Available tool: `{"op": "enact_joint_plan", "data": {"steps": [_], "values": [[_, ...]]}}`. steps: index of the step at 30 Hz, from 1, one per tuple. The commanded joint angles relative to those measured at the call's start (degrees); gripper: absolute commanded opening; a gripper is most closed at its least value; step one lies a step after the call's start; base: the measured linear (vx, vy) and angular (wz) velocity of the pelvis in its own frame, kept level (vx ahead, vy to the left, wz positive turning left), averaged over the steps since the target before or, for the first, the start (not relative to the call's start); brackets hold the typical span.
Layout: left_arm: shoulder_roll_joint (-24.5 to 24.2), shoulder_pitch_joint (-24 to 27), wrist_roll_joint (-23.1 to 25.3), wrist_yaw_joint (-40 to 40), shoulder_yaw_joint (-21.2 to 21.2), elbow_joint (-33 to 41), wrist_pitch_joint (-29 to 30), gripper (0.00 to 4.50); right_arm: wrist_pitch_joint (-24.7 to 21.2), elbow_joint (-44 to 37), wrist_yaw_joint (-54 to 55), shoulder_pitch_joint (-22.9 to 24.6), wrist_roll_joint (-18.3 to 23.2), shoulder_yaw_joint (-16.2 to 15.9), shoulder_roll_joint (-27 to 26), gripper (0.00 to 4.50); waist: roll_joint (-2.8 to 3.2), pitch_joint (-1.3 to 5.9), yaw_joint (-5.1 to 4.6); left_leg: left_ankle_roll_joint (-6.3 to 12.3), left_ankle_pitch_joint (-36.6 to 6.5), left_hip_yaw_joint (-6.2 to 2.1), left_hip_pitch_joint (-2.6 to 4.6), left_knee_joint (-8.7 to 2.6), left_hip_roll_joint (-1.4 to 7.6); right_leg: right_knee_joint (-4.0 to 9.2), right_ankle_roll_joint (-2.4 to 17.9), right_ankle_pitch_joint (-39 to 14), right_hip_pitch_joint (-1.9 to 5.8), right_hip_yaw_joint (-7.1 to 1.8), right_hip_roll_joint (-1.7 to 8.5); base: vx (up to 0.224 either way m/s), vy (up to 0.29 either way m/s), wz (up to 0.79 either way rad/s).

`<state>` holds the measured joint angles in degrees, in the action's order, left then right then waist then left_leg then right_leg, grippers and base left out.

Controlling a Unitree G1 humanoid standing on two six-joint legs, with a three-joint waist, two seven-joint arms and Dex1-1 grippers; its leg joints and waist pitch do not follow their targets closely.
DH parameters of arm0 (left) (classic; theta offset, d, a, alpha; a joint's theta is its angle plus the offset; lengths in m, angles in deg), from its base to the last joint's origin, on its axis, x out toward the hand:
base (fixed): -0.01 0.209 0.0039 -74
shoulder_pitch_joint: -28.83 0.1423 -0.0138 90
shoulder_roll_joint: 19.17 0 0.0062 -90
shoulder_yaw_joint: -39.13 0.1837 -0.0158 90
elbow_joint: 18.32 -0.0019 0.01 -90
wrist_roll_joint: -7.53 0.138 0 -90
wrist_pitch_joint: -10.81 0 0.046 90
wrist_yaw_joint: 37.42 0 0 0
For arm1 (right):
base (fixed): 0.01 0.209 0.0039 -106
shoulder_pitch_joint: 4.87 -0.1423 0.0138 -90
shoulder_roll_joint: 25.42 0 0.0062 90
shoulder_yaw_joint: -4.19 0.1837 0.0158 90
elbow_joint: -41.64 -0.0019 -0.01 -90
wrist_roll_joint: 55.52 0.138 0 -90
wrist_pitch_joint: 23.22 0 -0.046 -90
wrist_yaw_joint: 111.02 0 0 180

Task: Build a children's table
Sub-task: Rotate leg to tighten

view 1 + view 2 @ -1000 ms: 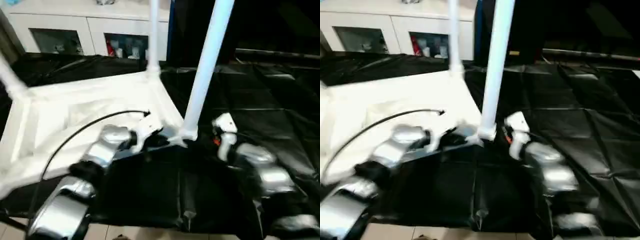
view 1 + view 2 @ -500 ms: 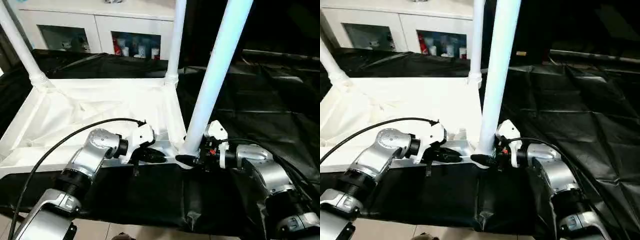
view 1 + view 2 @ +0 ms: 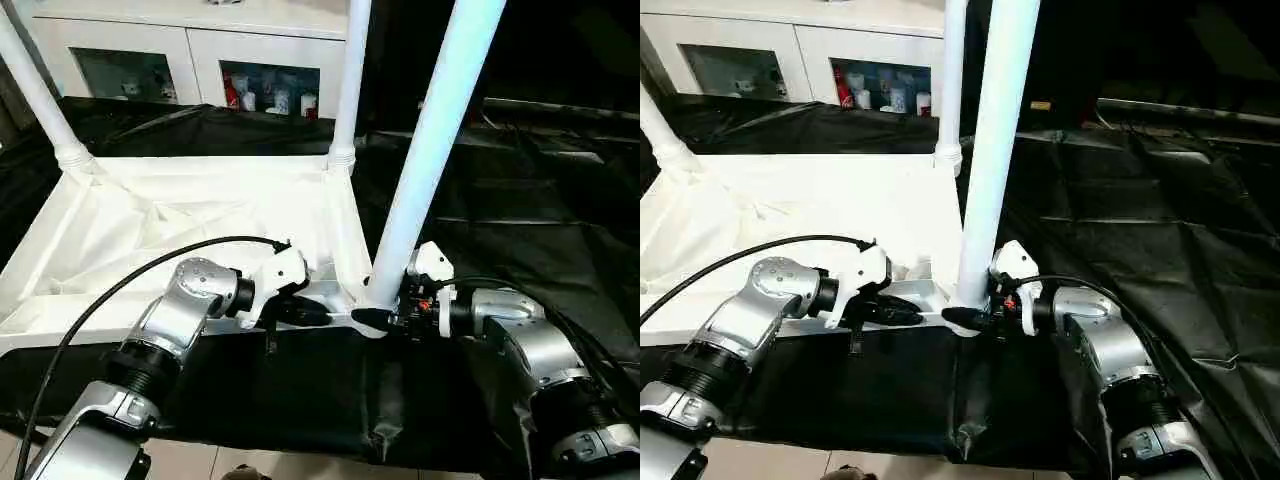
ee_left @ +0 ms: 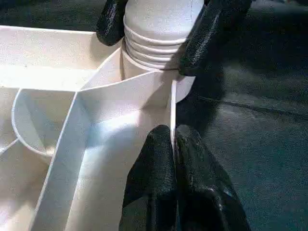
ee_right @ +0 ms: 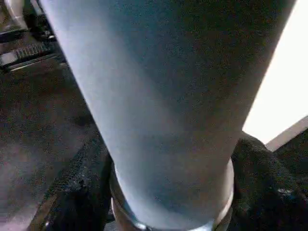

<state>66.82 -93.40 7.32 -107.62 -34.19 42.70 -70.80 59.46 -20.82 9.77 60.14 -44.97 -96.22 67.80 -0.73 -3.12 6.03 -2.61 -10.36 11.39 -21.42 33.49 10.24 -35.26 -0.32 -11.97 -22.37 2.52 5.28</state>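
R claw (image 3: pixel 372 319) grips upright leg (image 3: pixel 425 150) base; L claw (image 3: pixel 318 314) pinched on tabletop (image 3: pixel 190 215) rim.

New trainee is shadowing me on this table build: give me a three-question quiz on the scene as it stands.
1. True or false: the left gripper pinches the side wall of the upturned white plastic tabletop.
2. How many long white tube legs stand in corner sockets?
3. The right gripper has its fingers around: A) a cable B) the base of the nearest leg C) the black cloth.

Key: 1 true; 2 three; 3 B.
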Motion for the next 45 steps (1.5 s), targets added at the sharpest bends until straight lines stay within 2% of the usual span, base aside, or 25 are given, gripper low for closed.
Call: {"op": "enact_joint_plan", "data": {"steps": [1,4,6,8,9,10,11,12,13,15,18,19,22,23,27,28,32,33,34,35,38,39,40,44,45], "values": [[2.35,-0.35,-0.81,1.33,0.60,-0.27,-0.15,0.00,-0.88,2.68,6.22,-1.11,-1.23,1.98,-1.35,2.78,-0.67,3.67,-0.09,4.28,-7.13,-1.15,0.84,-3.65,3.09,3.43,15.17,-4.15,2.20,-2.10,3.45,0.000,0.000,0.00],[5.01,-3.15,2.66,10.51,-0.01,-6.82,-0.93,0.00,-3.48,6.43,16.97,-2.14,-1.98,4.47,-5.34,2.77,-0.59,3.44,-0.87,2.40,-10.08,-1.26,1.01,-3.99,3.00,3.98,14.51,-8.09,2.02,-2.18,3.39,0.000,0.000,0.00],[7.77,-5.65,4.24,18.02,-0.86,-11.48,-0.39,0.00,-4.50,9.06,25.62,-3.28,-2.09,6.65,-8.82,2.77,-0.39,3.23,-1.39,-0.40,-13.59,-1.43,1.33,-4.44,2.90,4.57,13.23,-13.78,1.86,-2.21,3.49,0.000,0.000,0.00],[8.98,-6.63,4.38,20.36,-1.25,-13.07,0.31,0.00,-4.35,10.26,29.56,-3.83,-2.41,7.46,-10.16,2.77,-0.55,3.38,-1.36,-1.40,-14.89,-1.62,1.48,-4.51,2.97,4.87,12.05,-15.87,1.93,-2.28,3.78,0.000,0.000,0.00],[10.50,-7.80,4.58,23.16,-1.63,-14.94,1.00,0.00,-3.55,11.75,33.96,-4.55,-3.11,7.99,-11.71,2.77,-0.58,3.46,-1.28,-0.91,-14.17,-1.58,1.43,-4.47,3.03,4.82,11.80,-14.07,2.00,-2.30,3.72,0.000,0.000,0.00],[12.86,-9.51,4.86,27.28,-2.07,-17.65,1.97,0.00,-2.19,13.53,39.71,-5.53,-4.22,8.34,-14.05,2.77,-0.41,3.35,-1.47,-0.85,-13.85,-1.41,1.34,-4.45,3.02,4.79,12.11,-13.16,1.67,-2.47,3.73,0.000,0.000,0.00],[13.82,-10.18,5.01,29.00,-2.22,-18.73,2.30,0.00,-1.64,14.13,41.77,-5.89,-4.64,8.39,-15.02,2.77,-0.44,3.42,-1.50,-1.45,-13.98,-1.47,1.50,-4.52,2.79,4.81,11.94,-13.37,1.65,-2.38,3.57,0.000,0.000,0.00],[14.36,-10.63,5.11,29.93,-2.33,-19.55,2.30,0.00,-1.35,14.51,42.95,-6.13,-4.88,8.48,-15.58,2.77,-0.52,3.54,-1.42,-1.54,-13.80,-1.53,1.56,-4.49,2.77,4.76,11.92,-13.31,1.77,-2.31,3.58,0.000,0.000,0.00],[14.99,-11.18,5.53,31.03,-2.22,-20.54,1.96,0.00,-1.08,14.77,44.21,-6.44,-5.35,8.35,-16.37,2.77,-0.47,3.57,-1.10,-0.53,-12.31,-1.47,1.27,-4.32,2.76,4.66,11.87,-10.64,2.07,-2.37,3.63,0.000,0.000,0.00],[15.99,-12.06,6.39,32.00,-1.76,-22.09,0.97,0.00,-0.36,15.45,46.05,-7.21,-5.86,8.35,-18.21,2.77,-0.47,3.81,-1.07,0.36,-10.51,-1.42,1.20,-4.19,2.76,4.28,12.34,-6.93,2.18,-2.31,3.53,0.000,0.000,0.00],[16.77,-12.90,6.76,32.18,-1.66,-23.78,-0.19,0.00,1.00,15.72,45.47,-7.94,-6.02,8.21,-19.71,2.77,-0.22,3.71,-0.95,1.16,-10.51,-1.35,1.21,-4.15,2.67,4.34,12.74,-5.99,2.25,-2.27,3.52,0.000,0.000,0.00],[16.73,-12.86,6.75,32.13,-1.67,-23.69,-0.16,0.00,1.42,15.53,44.78,-7.91,-6.08,7.95,-19.64,2.77,-0.32,3.64,-0.98,1.23,-10.92,-1.36,1.18,-4.22,2.71,4.43,12.71,-6.34,2.26,-2.25,3.49,0.000,0.000,0.00],[16.03,-12.80,6.69,31.37,-1.53,-23.89,-0.87,0.00,3.60,14.89,41.87,-7.62,-5.30,7.79,-19.07,2.77,-0.39,3.60,-0.97,1.21,-12.10,-1.43,1.20,-4.35,2.83,4.55,12.48,-8.02,2.29,-2.23,3.59,0.000,0.000,0.00],[15.83,-12.85,6.58,30.97,-1.55,-24.09,-1.24,0.00,4.16,14.68,41.12,-7.58,-4.75,8.15,-18.85,3.32,-0.55,3.63,-0.98,1.31,-12.16,-1.40,1.19,-4.29,2.84,4.57,12.48,-8.17,2.28,-2.25,3.63,0.000,0.000,0.00],[14.59,-12.29,6.19,28.40,-1.47,-23.58,-2.54,0.00,4.12,12.43,36.48,-7.04,-2.57,8.82,-17.09,3.56,-0.71,3.57,-1.08,2.42,-11.50,-1.47,0.88,-4.33,2.88,4.43,12.36,-7.11,2.48,-2.22,3.61,0.000,0.000,0.00],[13.85,-11.73,5.80,26.19,-1.59,-23.15,-3.59,0.00,2.22,10.41,31.85,-6.42,-2.19,7.76,-15.00,3.82,-0.85,3.53,-1.00,2.74,-11.32,-1.49,0.92,-4.30,2.86,4.53,12.35,-7.47,2.55,-2.15,3.54,0.000,0.000,0.00],[11.75,-9.83,4.70,20.49,-1.45,-20.73,-5.46,0.00,-0.98,4.61,19.47,-3.80,-0.85,4.21,-9.16,3.82,-0.93,3.53,-0.89,3.64,-10.51,-1.44,0.91,-4.11,2.92,4.50,12.79,-6.97,2.63,-2.17,3.62,0.000,0.000,0.00],[10.58,-8.84,3.95,17.46,-1.33,-19.28,-5.44,0.00,-1.74,1.81,13.92,-2.35,-0.29,2.82,-6.20,3.82,-0.75,3.55,-0.70,4.20,-9.97,-1.37,0.99,-4.00,3.06,4.39,13.04,-5.45,2.67,-2.23,3.61,0.000,0.000,0.00],[10.52,-8.77,3.89,17.25,-1.32,-19.17,-5.53,0.00,-1.76,1.72,13.75,-2.30,-0.27,2.79,-6.08,3.82,-0.90,3.56,-0.68,4.65,-9.64,-1.39,0.83,-3.95,3.04,4.25,13.19,-4.58,2.80,-2.22,3.54,0.000,0.000,0.00],[9.39,-7.53,2.52,13.16,-1.07,-17.06,-6.92,0.00,-1.89,0.03,10.80,-1.42,-0.17,2.33,-3.95,3.82,-0.83,3.62,-0.67,4.99,-9.25,-1.41,0.80,-3.94,3.05,4.14,13.54,-4.12,2.68,-2.19,3.61,0.000,0.000,0.00],[8.35,-6.51,1.38,9.83,-0.75,-14.90,-6.48,0.00,-2.35,-1.04,8.63,-0.92,0.07,2.27,-2.48,3.82,-0.76,3.49,-0.80,4.32,-10.51,-1.31,0.98,-4.07,3.15,4.37,14.18,-7.05,2.45,-2.13,3.64,0.000,0.000,0.00],[6.99,-5.44,0.48,6.22,-0.20,-12.57,-6.77,0.00,-2.86,-2.20,6.10,-0.41,0.25,1.90,-0.93,3.82,-0.86,3.42,-0.77,3.78,-11.07,-1.38,1.06,-4.18,3.27,4.48,14.19,-8.41,2.48,-2.11,3.66,0.000,0.000,0.00],[6.29,-4.82,-0.22,4.09,-0.05,-11.19,-6.98,0.00,-3.40,-2.96,4.60,-0.13,0.38,1.70,-0.12,3.82,-0.83,3.40,-0.76,3.75,-11.07,-1.38,0.90,-4.19,3.28,4.37,14.13,-8.58,2.53,-2.15,3.67,0.000,0.000,0.00],[4.75,-3.10,-2.36,-0.34,-0.42,-6.89,-4.96,0.00,-5.39,-5.39,1.04,0.60,1.24,0.39,1.96,3.82,-0.57,3.41,-0.47,4.06,-10.35,-1.10,1.18,-4.13,3.46,4.17,14.88,-6.83,2.12,-2.18,3.53,0.000,0.000,0.00],[4.40,-2.72,-2.71,-1.17,-0.42,-6.00,-4.52,0.00,-5.43,-5.66,0.67,0.69,1.11,0.24,2.11,3.82,-0.68,3.47,-0.29,3.94,-10.11,-1.10,1.17,-4.09,3.49,4.08,14.91,-6.74,2.15,-2.19,3.58,0.000,0.000,0.00]]}}
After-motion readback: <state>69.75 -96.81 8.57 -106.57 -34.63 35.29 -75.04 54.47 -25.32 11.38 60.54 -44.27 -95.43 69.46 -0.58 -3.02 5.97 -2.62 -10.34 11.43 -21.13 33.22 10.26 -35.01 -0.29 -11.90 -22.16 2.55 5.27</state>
